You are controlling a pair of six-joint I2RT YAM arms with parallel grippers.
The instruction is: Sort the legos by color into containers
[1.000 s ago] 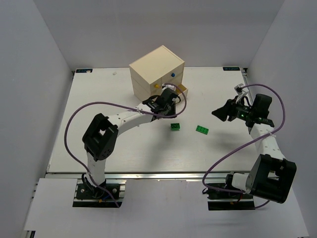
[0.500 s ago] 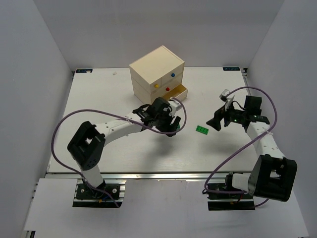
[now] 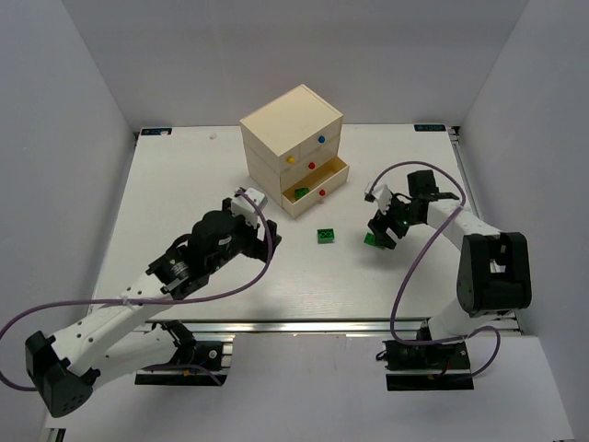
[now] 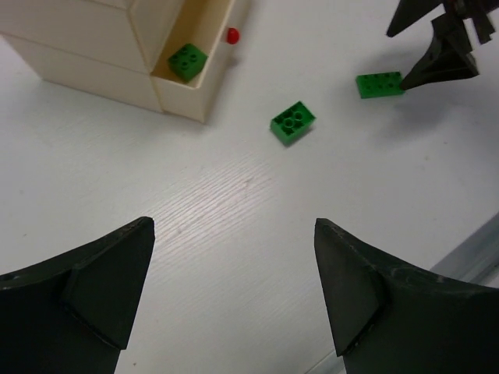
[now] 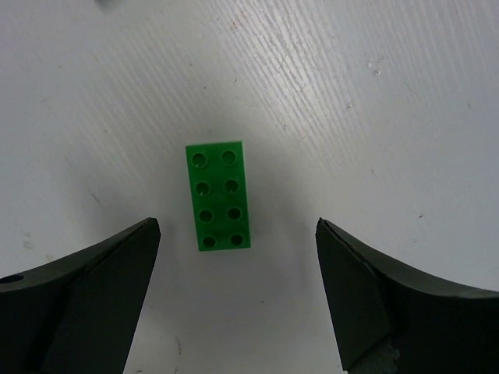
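From above, the chest (image 3: pixel 293 138) stands at the upper middle of the worktop (image 3: pixel 184 184). Its lowest drawer (image 3: pixel 333 184), the one with the red knob (image 3: pixel 322 191), is pulled out with a stowed brick (image 3: pixel 301 191), green, lying inside. Just below the chest a square brick (image 3: pixel 325 237) lies in the open, and to its right is a long brick (image 3: pixel 372 241), both green. The right tool (image 3: pixel 382 230) is down over the long one, while the left tool (image 3: pixel 261 239) hangs back at centre left, well apart from both. The left wrist view shows that tool released and empty, its fingers wide at the bottom corners. The drawer sits at upper left, the square brick at upper centre and the long brick at upper right, beside the right tool's dark tips. The right wrist view shows that tool released too. The long brick lies at centre frame between the spread fingers, lengthwise up the frame and slightly askew, touched by neither. The pick looks ready: I'd go straight down, keep the brick centred, and close across its narrow sides below the studs rather than on top. A small wrist turn to square up the skew would stop it twisting out. The open drawer looks like the right home for it.
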